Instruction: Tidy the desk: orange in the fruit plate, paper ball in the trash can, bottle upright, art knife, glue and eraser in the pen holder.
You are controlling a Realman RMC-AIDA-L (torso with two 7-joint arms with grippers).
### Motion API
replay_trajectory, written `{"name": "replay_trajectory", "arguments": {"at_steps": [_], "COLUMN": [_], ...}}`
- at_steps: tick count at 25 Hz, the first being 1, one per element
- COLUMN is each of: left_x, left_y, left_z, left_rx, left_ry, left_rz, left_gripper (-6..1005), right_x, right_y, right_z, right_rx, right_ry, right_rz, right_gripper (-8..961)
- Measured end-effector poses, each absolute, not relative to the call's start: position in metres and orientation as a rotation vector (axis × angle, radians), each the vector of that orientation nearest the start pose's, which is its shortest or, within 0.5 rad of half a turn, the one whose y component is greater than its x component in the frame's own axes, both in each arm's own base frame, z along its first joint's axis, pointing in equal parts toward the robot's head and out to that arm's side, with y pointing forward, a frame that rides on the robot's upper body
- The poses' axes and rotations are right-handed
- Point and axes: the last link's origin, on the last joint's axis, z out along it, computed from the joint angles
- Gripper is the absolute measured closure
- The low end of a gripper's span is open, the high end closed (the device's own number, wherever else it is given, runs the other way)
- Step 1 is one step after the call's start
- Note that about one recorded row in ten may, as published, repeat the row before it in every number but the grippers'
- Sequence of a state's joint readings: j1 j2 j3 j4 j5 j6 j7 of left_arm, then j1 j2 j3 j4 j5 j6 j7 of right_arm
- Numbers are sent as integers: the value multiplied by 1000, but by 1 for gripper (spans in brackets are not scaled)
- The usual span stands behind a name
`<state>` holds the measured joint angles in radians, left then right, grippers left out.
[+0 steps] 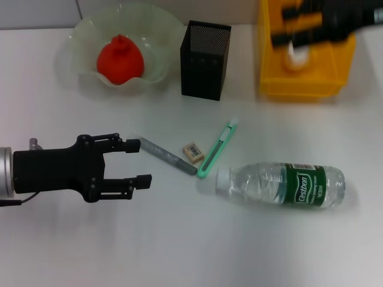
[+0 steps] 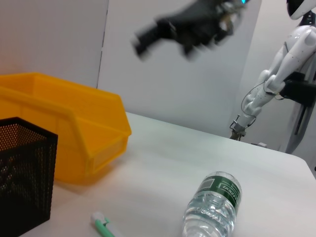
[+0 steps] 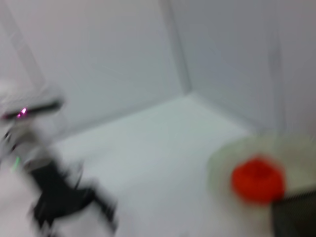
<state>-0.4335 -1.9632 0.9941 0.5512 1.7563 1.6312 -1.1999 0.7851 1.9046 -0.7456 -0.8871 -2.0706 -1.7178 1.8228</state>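
the left gripper (image 1: 134, 162), jaws spread just beside the glue (image 1: 167, 156), could nudge it into the eraser (image 1: 192, 152) if it closes off-centre.

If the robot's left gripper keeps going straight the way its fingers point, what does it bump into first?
Probably the grey glue stick. The open left gripper points toward the robot's right, and the stick's near end lies just past its fingertips. Its height above the table is unclear, so it might pass over.
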Motion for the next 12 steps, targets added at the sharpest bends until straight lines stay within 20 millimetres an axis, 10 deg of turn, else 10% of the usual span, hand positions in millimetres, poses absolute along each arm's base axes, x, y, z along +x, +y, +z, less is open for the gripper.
{"name": "replay_trajectory", "arguments": {"at_steps": [12], "left_x": [-276], "left_y": [299], "left_z": [4], "left_rx": [-2868], "left_ry": [-429], "left_rz": [-744], "left_gripper": [218], "right_x": [178], "right_y": [373], "right_z": [30], "right_rx": [-3149], "right_ry": [451], "right_rz": [-419], "right_gripper": [170]}}
